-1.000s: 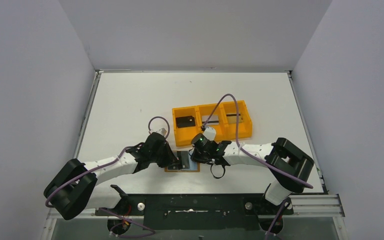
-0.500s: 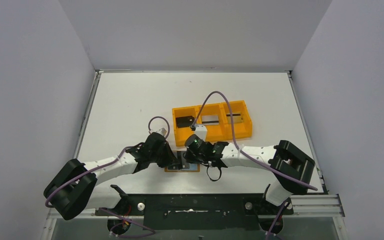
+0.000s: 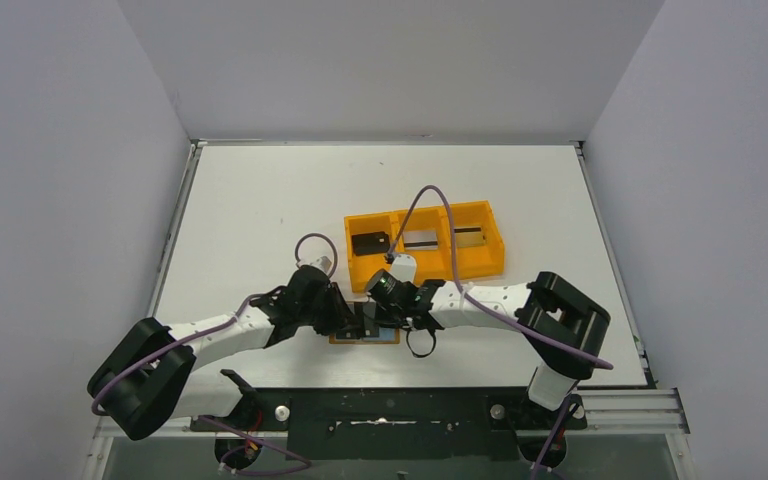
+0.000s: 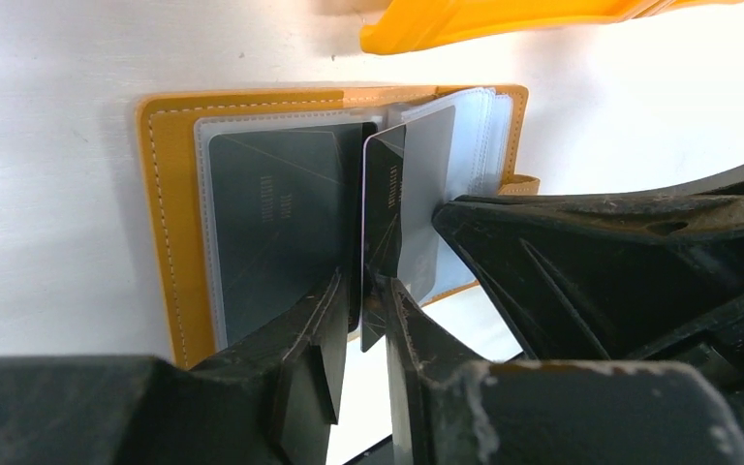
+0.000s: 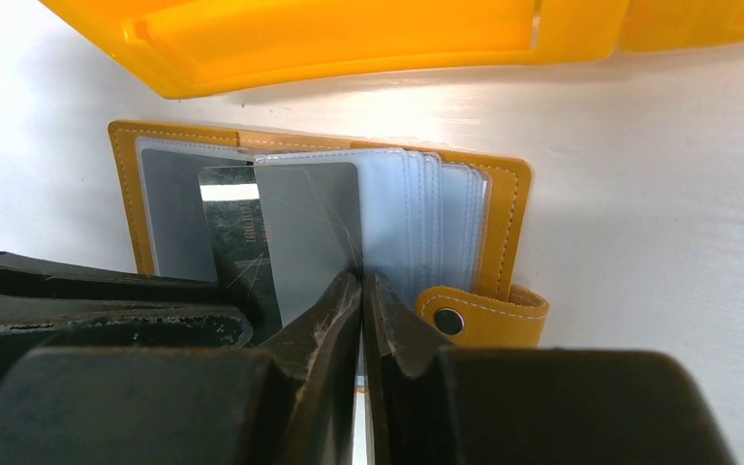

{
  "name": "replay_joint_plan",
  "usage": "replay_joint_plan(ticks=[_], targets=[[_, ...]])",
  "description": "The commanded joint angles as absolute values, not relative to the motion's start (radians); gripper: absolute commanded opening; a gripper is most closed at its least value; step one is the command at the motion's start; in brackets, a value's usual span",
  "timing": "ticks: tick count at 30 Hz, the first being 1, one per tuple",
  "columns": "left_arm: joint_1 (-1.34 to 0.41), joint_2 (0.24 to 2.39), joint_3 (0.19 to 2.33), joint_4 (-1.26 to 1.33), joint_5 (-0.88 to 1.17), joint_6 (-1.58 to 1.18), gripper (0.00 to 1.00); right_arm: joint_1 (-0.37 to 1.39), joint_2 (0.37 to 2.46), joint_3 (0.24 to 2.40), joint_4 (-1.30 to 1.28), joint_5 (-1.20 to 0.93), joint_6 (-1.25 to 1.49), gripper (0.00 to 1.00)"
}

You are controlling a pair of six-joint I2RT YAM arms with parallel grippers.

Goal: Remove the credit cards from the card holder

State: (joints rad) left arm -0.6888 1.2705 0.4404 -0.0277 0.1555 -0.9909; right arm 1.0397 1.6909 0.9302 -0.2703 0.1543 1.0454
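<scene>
The tan-orange card holder (image 4: 170,223) lies open on the table at the near edge (image 3: 345,340), its snap tab (image 5: 480,315) on the right. One dark card (image 4: 271,223) fills its left pocket. A second dark card (image 4: 383,208) lies tilted by the spine, its lower edge between my left gripper's (image 4: 368,281) fingers, which stand a narrow gap apart. That card's right part sits in a clear sleeve, and my right gripper (image 5: 360,279) is shut on that sleeve's edge. Both grippers meet over the holder (image 3: 368,322).
A bright orange three-compartment tray (image 3: 360,275) stands just behind the holder, with a dark card (image 3: 370,243) in its left compartment. Its rim (image 5: 349,39) is close above both grippers. Purple cables loop over the arms.
My right arm has shifted slightly left, still over the holder. My left gripper's jaws have parted a little round the dark card's edge.
</scene>
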Motion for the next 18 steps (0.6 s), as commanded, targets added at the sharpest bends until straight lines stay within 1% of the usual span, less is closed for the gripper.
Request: replay_joint_plan(ticks=[1, 5, 13, 15, 18], targets=[[-0.677, 1.259, 0.434, 0.098, 0.202, -1.004, 0.22, 1.023, 1.689, 0.897, -0.312, 0.17, 1.075, 0.06], [-0.676, 1.281, 0.426, 0.135, 0.222, -1.023, 0.23, 1.017, 1.687, 0.886, -0.298, 0.156, 1.075, 0.06], [-0.669, 1.274, 0.383, 0.182, 0.221, -1.066, 0.23, 1.008, 1.681, 0.874, -0.28, 0.144, 1.078, 0.06], [-0.666, 1.275, 0.376, 0.185, 0.222, -1.069, 0.22, 1.008, 1.681, 0.87, -0.278, 0.143, 1.081, 0.06], [-0.663, 1.275, 0.371, 0.187, 0.224, -1.068, 0.15, 1.006, 1.679, 0.868, -0.276, 0.141, 1.081, 0.06]])
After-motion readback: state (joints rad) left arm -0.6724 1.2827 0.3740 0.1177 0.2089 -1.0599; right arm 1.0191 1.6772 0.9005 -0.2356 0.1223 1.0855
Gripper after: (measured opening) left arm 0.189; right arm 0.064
